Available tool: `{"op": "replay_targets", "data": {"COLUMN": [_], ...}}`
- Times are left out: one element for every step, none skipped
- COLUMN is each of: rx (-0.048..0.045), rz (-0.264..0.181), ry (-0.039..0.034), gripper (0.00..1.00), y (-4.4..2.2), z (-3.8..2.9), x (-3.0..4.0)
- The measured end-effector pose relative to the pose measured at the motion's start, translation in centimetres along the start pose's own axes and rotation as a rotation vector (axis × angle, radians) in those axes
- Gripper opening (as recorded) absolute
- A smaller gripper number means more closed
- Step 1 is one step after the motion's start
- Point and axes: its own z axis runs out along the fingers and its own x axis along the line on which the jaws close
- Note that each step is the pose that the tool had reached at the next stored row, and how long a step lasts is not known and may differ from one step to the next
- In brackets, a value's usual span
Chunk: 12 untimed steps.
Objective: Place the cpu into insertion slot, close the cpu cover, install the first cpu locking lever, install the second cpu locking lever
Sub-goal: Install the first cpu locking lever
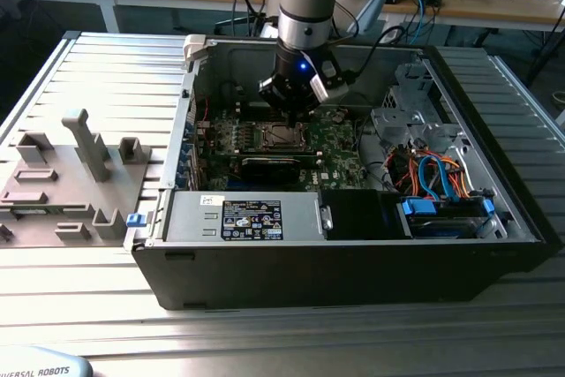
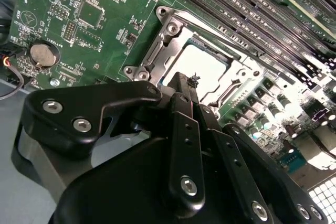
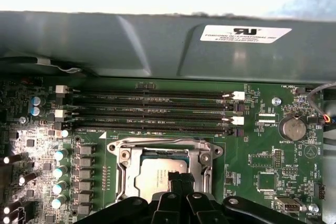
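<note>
Hovering low over the green circuit board [image 1: 340, 134] inside the open computer case [image 1: 353, 262], my gripper [image 3: 179, 178] sits with its fingertips pressed together on nothing, right above the insertion slot [image 3: 165, 169]. From what I can judge, the first two steps are done: the cpu [image 2: 202, 66] lies flat in the slot, its pale silvery-grey top showing through the cut-out, and the cpu cover [image 2: 170, 30] appears folded down around it in both wrist views. Whether either locking lever is latched I cannot tell; I count those two steps as left. The cover is a thin bright metal frame with screw heads at its corners, beside the long black memory slots [image 3: 152, 111]. A coin battery [image 3: 292, 128] sits well apart from the slot.
</note>
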Motion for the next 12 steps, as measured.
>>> {"op": "replay_targets", "data": {"rx": [0.0001, 0.0001, 0.0001, 0.0000, -0.0001, -0.0001, -0.0001, -0.0001, 0.0000, 0.0000, 0.0001, 0.0002], "rz": [0.000, 0.000, 0.000, 0.000, 0.000, 0.000, 0.000, 0.000, 0.000, 0.000, 0.000, 0.000], "ry": [0.0000, 0.0000, 0.0000, -0.0001, -0.0001, -0.0001, -0.0001, -0.0001, -0.0001, 0.0000, 0.0000, 0.0000], "gripper": [0.11, 0.11, 0.11, 0.11, 0.11, 0.11, 0.11, 0.11, 0.11, 0.11, 0.11, 0.11], "y": [0.00, 0.00, 0.00, 0.01, 0.01, 0.01, 0.01, 0.01, 0.01, 0.01, 0.01, 0.01], "z": [-0.04, -0.08, -0.11, -0.18, -0.22, -0.26, -0.28, -0.28, -0.30, -0.31, -0.33, -0.35], "x": [0.00, 0.00, 0.00, 0.00, 0.00, 0.00, 0.00, 0.00, 0.00, 0.00, 0.00, 0.00]}}
